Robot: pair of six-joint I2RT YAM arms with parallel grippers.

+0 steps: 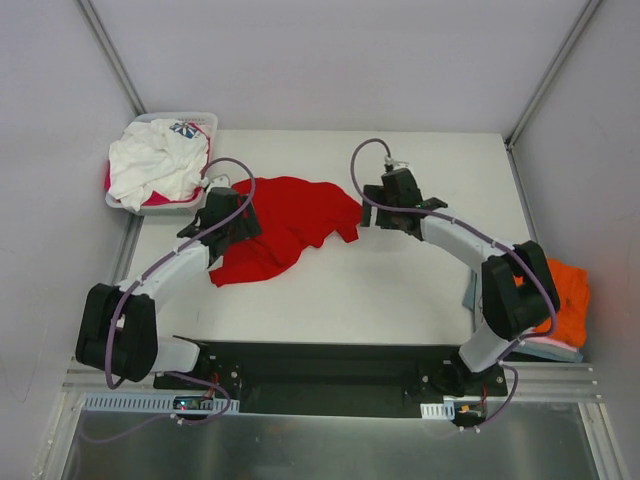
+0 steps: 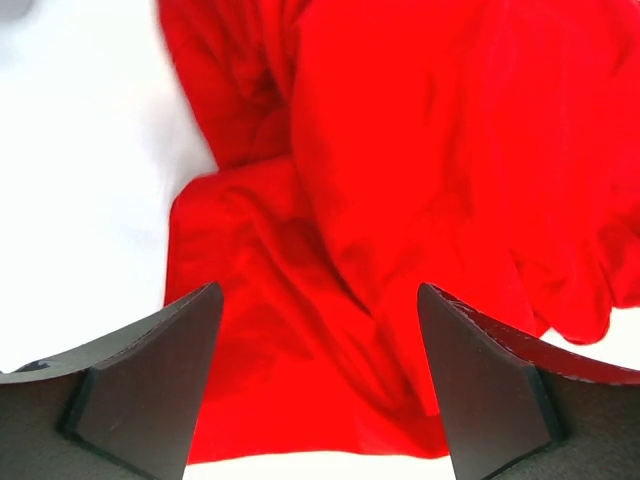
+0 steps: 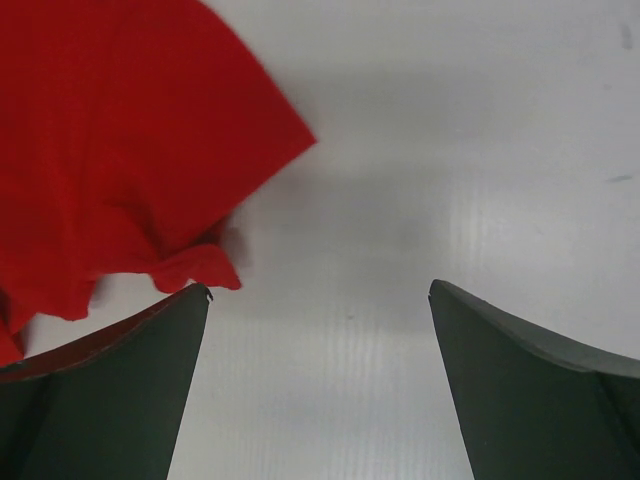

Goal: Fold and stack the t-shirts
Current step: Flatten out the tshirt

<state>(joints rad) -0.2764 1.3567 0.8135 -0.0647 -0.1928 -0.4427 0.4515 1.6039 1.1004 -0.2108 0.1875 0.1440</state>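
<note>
Red t-shirt: the red t-shirt (image 1: 285, 235) lies crumpled on the tabletop (image 1: 400, 290), left of centre, between the two arms.
Long axis: it runs on a slant, from the near-left corner up to the far-right sleeve.
Left gripper: the left gripper (image 2: 315, 300) hangs over the shirt's left half, jaws wide, with folds of red cloth below and nothing pinched.
Right gripper: the right gripper (image 3: 320, 295) is wide open over bare tabletop, and the shirt's right hem lies just beside its left finger.
Nearer arm: the left is already above cloth; the right must shift left to reach the edge.
Open room: there is bare surface near and right of the shirt for spreading it.
Edges: the basket (image 1: 150, 205) holding a white printed t-shirt (image 1: 155, 160) sits close at far left. An orange t-shirt (image 1: 570, 295) tops a pile at the right rim.
</note>
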